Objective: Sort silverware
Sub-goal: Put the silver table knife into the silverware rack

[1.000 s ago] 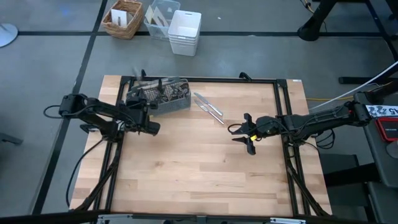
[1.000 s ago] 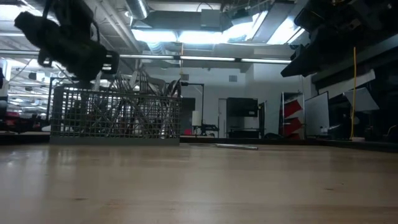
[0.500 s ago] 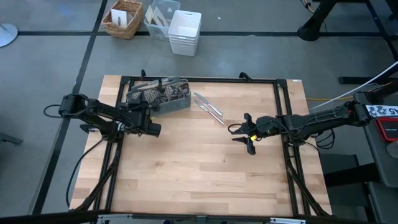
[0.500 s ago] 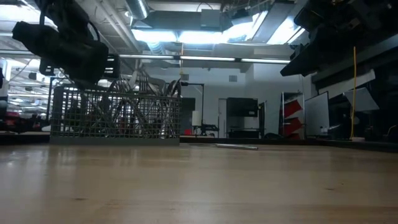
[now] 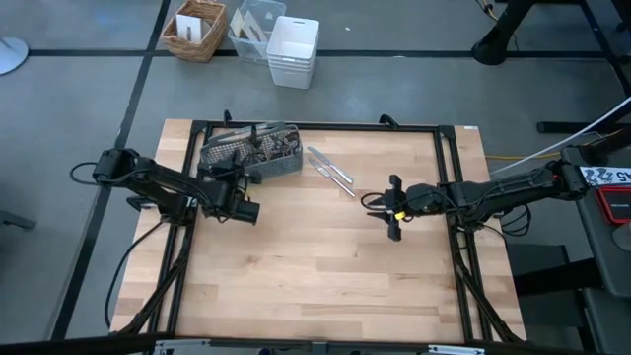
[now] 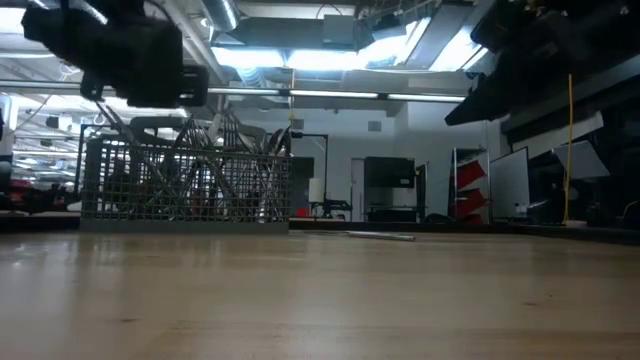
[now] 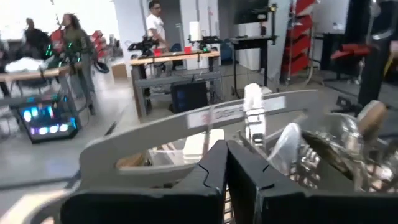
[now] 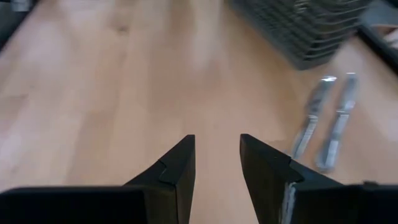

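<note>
The grey wire-mesh caddy (image 5: 251, 153) stands at the far left of the table, full of silverware (image 7: 298, 146) that sticks up out of it. Two knives (image 5: 330, 168) lie flat on the wood just right of it, also in the right wrist view as knives (image 8: 323, 127). My left gripper (image 5: 253, 210) hovers shut and level beside the caddy's near side, with nothing between its fingers (image 7: 214, 165). My right gripper (image 5: 394, 208) hangs open above bare wood right of centre, tilted down toward the knives; its fingers (image 8: 180, 165) are empty.
A black frame (image 5: 449, 177) runs round the table. Beyond the far edge, on the floor, stand a wicker basket (image 5: 195, 30), a clear container (image 5: 251, 25) and a white bin (image 5: 293, 51). Bare wood (image 5: 315, 276) fills the near half of the table.
My left gripper has drawn away from the caddy toward the table's right and near edges, swinging round.
</note>
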